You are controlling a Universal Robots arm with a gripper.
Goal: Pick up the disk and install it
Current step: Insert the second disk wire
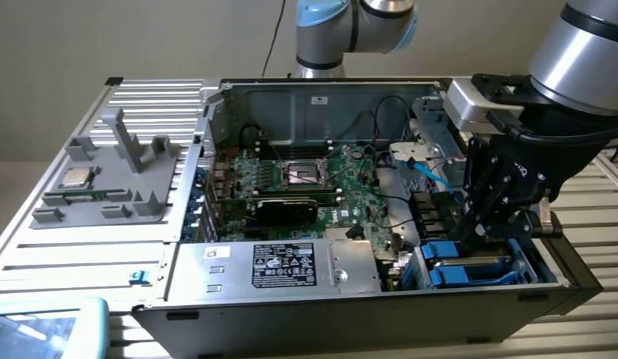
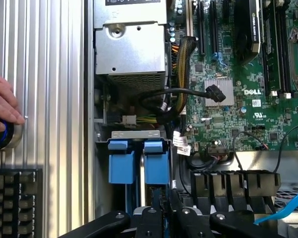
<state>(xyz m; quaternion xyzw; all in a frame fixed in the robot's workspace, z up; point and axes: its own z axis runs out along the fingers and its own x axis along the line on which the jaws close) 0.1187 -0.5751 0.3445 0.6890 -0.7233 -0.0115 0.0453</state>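
The disk (image 1: 469, 263), edged by its bright blue bracket, stands on edge in the drive bay at the computer case's (image 1: 289, 329) front corner, on the exterior view's right; its blue tabs (image 2: 139, 166) face outward.

The disk (image 1: 467, 263) sits mostly hidden inside its bay beneath the gripper (image 1: 488, 238), whose fingertips are cut off in the wrist view, at six o'clock.

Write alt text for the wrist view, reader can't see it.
Gripper poised just above two blue drive brackets standing in the bay of an open PC case, beside the green motherboard and silver power supply. A person's hand rests on a round knob nearby.
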